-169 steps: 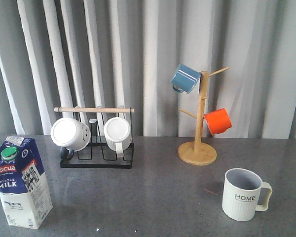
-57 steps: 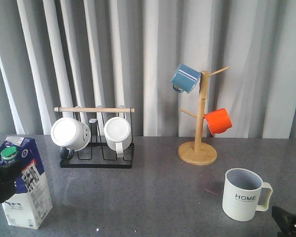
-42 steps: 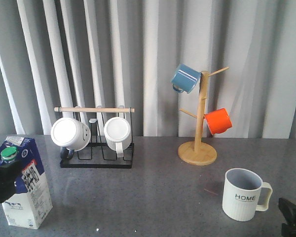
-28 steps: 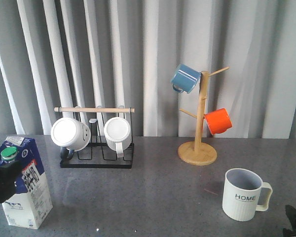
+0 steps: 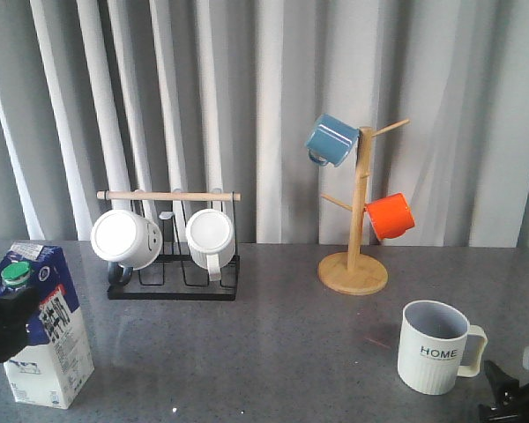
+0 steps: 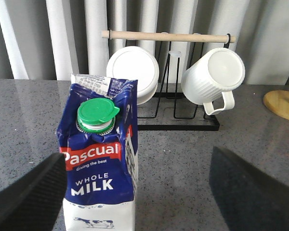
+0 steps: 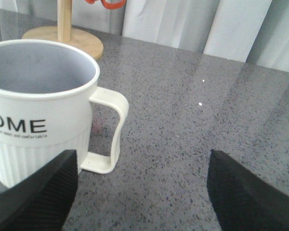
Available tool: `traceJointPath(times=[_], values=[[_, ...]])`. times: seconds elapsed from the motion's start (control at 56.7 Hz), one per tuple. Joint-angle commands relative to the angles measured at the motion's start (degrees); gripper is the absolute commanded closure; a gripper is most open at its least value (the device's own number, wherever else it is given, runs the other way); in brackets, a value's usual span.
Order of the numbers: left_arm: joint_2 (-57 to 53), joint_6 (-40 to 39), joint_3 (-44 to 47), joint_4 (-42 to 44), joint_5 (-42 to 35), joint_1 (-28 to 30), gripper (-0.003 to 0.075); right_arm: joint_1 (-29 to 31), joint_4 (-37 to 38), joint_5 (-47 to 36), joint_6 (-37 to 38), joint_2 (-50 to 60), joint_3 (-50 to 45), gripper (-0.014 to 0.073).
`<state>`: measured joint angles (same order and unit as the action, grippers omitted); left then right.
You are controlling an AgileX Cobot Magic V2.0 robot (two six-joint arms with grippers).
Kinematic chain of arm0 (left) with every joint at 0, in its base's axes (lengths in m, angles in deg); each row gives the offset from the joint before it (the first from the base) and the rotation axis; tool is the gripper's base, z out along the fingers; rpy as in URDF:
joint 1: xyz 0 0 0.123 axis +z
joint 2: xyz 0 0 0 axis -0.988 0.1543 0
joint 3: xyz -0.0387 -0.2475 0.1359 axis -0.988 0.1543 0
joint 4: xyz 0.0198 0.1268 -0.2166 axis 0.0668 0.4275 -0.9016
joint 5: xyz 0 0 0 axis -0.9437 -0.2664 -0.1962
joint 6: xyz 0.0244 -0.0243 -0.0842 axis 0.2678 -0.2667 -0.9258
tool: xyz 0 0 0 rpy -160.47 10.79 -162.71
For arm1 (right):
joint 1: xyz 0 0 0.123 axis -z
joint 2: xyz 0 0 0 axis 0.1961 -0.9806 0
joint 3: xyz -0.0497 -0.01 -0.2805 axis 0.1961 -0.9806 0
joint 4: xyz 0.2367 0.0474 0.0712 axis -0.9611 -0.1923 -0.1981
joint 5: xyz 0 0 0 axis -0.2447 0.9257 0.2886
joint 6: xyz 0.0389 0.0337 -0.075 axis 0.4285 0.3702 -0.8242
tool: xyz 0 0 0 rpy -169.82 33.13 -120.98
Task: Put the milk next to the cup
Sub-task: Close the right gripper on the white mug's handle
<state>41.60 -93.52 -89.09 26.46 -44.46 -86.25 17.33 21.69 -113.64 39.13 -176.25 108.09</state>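
Note:
The milk (image 5: 42,333), a blue-and-white carton with a green cap, stands upright at the table's front left. My left gripper (image 5: 2,328) is open at its left side, a dark finger overlapping the carton. In the left wrist view the milk (image 6: 102,166) stands between the spread fingers (image 6: 26,197), close to one of them, and the left gripper (image 6: 137,163) holds nothing. The cup (image 5: 435,346), an off-white ribbed "HOME" mug, sits at the front right. My right gripper (image 5: 511,402) is low, just right of it. The right gripper (image 7: 142,161) is open and empty beside the cup's (image 7: 38,108) handle.
A black wire rack (image 5: 172,286) with a wooden bar holds two white mugs (image 5: 126,239) at the back left. A wooden mug tree (image 5: 354,269) carries a blue mug (image 5: 331,139) and an orange mug (image 5: 390,216) at the back right. Grey curtains hang behind the table.
Both grippers have come into the front view since three seconds ago. Over the last second the left stayed by the milk; the right shifted slightly near the cup.

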Motion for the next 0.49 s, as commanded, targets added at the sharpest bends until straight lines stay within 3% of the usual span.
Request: traceJointPath(times=[0.0, 0.229, 0.476], values=[[-0.8, -0.5, -2.0, -0.4, -4.4, -0.3, 0.0133, -0.1, 0.0, -9.0, 1.1, -0.6, 1.6, 0.0073], [-0.8, -0.5, -2.0, -0.4, -4.4, -0.3, 0.0133, 0.0, -1.6, -14.4, 2.5, -5.1, 1.7, 0.0092], [-0.8, -0.5, -2.0, -0.4, -4.4, -0.3, 0.0133, 0.0, -1.4, -12.7, 5.9, -9.7, 5.8, 0.0093]])
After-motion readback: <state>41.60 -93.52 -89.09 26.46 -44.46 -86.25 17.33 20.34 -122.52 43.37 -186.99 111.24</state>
